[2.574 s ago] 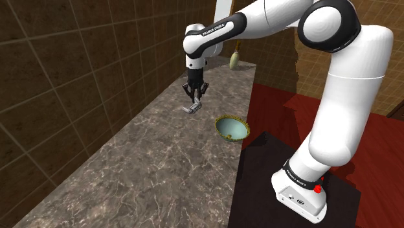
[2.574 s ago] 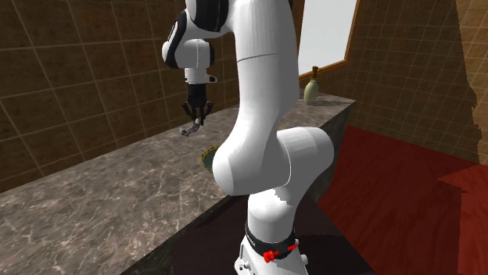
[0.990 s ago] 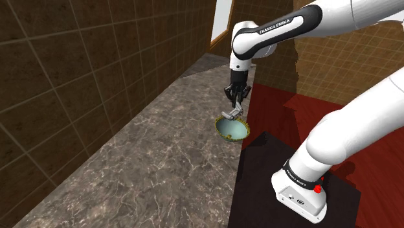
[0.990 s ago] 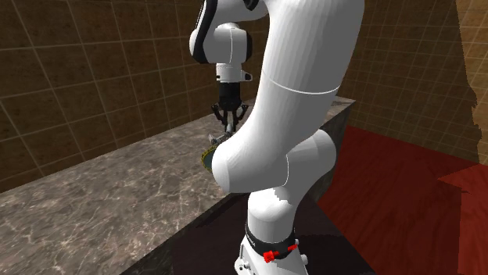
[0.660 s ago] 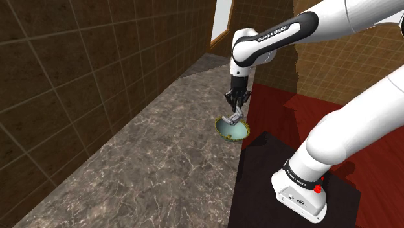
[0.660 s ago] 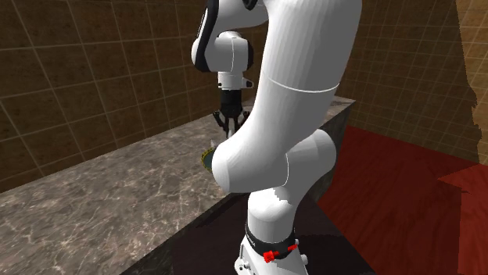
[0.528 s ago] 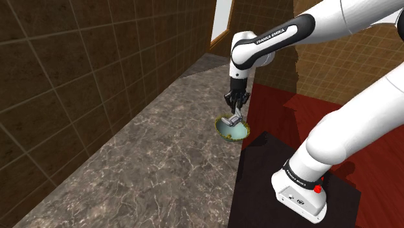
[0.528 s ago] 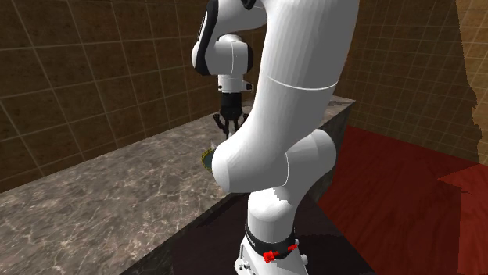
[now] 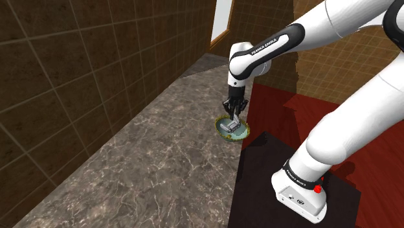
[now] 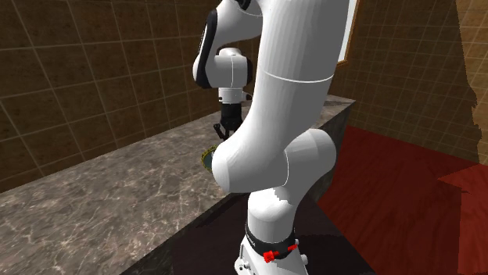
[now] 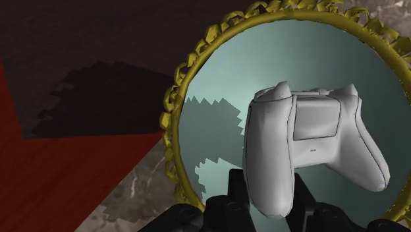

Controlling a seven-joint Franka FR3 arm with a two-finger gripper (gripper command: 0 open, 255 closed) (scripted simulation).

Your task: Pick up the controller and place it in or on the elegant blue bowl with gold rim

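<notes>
From the black box stand (image 9: pixel 256 188), the white arm (image 9: pixel 343 110) reaches to the all-black gripper (image 11: pixel 268 190), its jaws clenched on one handle of the pale grey game controller (image 11: pixel 309 142). The controller hangs low inside the pale blue bowl with an ornate gold rim (image 11: pixel 172 122), which sits at the edge of the dark marbled countertop (image 9: pixel 142 168) nearest the stand. Beyond rises the brown tiled wall (image 9: pixel 78 71).

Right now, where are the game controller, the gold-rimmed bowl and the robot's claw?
controller (image 11: pixel 309 148), wrist view, on its pale grey body.
bowl (image 11: pixel 168 132), wrist view, on its gold rim.
gripper (image 9: pixel 231 120), shoulder view, between the fingertips, over the bowl.
</notes>
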